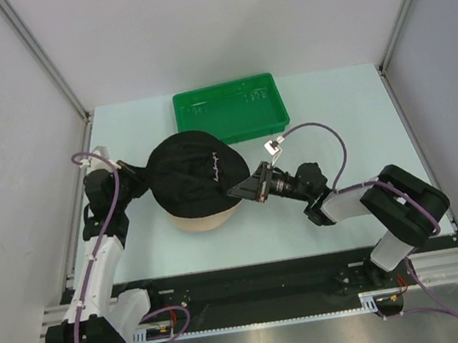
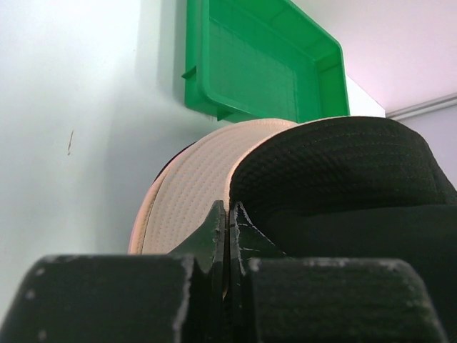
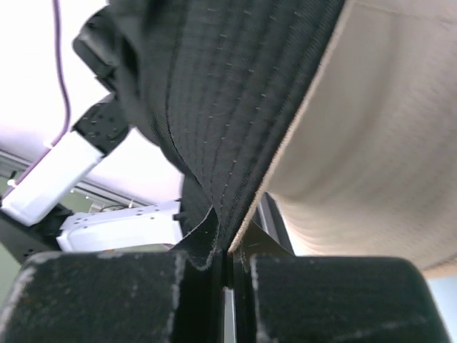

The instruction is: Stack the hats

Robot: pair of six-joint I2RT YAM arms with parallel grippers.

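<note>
A black bucket hat (image 1: 193, 175) with a small white embroidered mark hangs stretched between my two grippers, over a beige hat (image 1: 206, 220) that lies on the table. My left gripper (image 1: 139, 185) is shut at the black hat's left brim. In the left wrist view its fingertips (image 2: 227, 214) are pressed together, with the beige hat (image 2: 193, 193) to their left and the black hat (image 2: 343, 171) to their right. My right gripper (image 1: 246, 188) is shut on the black brim (image 3: 228, 143) at the right side, beside the beige hat (image 3: 371, 143). No pink hat is clearly visible.
A green plastic tray (image 1: 231, 111) stands behind the hats at the back middle of the table, and also shows in the left wrist view (image 2: 264, 64). Grey walls with metal posts enclose the table on the left, right and back.
</note>
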